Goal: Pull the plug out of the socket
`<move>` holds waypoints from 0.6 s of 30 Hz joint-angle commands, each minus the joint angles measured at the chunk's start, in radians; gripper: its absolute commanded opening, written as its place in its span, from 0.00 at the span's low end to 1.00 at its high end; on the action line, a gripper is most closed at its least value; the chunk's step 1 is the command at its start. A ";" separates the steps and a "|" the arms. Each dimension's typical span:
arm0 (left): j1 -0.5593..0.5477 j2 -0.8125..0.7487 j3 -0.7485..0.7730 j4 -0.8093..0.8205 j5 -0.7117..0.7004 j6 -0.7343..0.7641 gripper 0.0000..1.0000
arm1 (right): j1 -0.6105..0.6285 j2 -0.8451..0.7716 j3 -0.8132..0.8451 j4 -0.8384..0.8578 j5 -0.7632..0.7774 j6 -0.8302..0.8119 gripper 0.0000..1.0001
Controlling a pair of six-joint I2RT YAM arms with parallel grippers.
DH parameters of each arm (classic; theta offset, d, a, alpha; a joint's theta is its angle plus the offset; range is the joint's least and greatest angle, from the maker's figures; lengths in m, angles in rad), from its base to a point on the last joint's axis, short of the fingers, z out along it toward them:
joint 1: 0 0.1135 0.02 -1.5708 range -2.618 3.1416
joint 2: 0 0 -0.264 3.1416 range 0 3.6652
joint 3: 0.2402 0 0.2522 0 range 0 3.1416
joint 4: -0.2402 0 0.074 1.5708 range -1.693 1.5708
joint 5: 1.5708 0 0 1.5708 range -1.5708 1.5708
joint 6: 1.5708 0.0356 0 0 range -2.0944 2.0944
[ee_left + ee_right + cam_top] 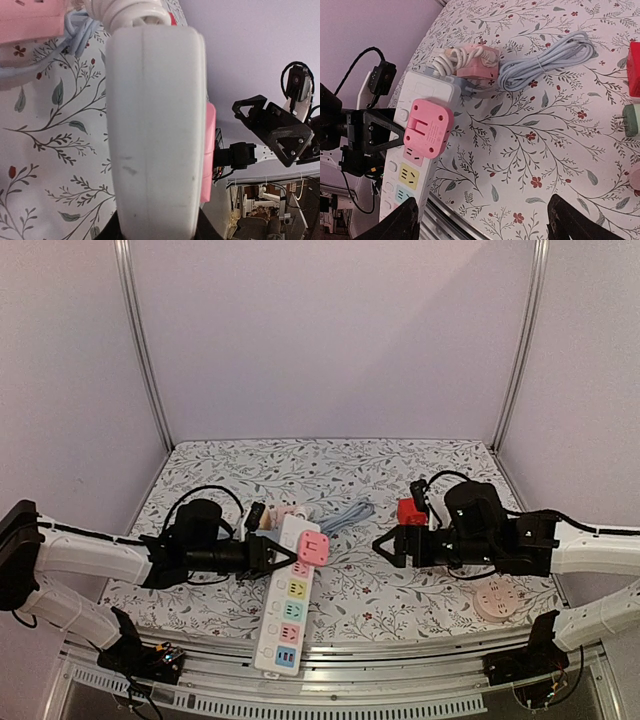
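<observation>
**Getting Ready to Pull**

Looking at a pink plug [427, 128], sitting on the top socket of a white power strip [285, 615] near the front of the flowery table [420, 465], and seeming to be pushed in. Squeezing the strip's side with the left gripper [262, 555], pinning it in place. Holding the right gripper [385, 545] wide apart with nothing inside, near the plug but not touching. Probably dealing with a small, light, hard block, smooth and a bit slippery, stuck tight by its pins. Best pinching its two flat sides and pulling straight out, not wiggling hard.
</observation>
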 commanded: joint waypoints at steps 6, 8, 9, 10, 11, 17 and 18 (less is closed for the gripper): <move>-0.056 -0.036 0.080 0.211 0.054 0.018 0.21 | 0.107 0.224 0.128 0.190 -0.103 0.043 0.84; -0.066 -0.039 0.084 0.211 0.060 0.027 0.21 | 0.114 0.255 0.145 0.228 -0.112 0.041 0.84; -0.069 -0.040 0.083 0.211 0.062 0.029 0.21 | 0.115 0.269 0.152 0.236 -0.120 0.042 0.84; -0.072 -0.041 0.083 0.212 0.063 0.031 0.21 | 0.116 0.289 0.157 0.247 -0.127 0.043 0.84; -0.075 -0.042 0.085 0.214 0.065 0.032 0.21 | 0.116 0.303 0.160 0.260 -0.137 0.046 0.84; -0.094 -0.041 0.100 0.218 0.070 0.036 0.21 | 0.120 0.370 0.179 0.313 -0.170 0.063 0.84; -0.096 -0.041 0.101 0.221 0.069 0.036 0.21 | 0.120 0.380 0.181 0.317 -0.170 0.066 0.84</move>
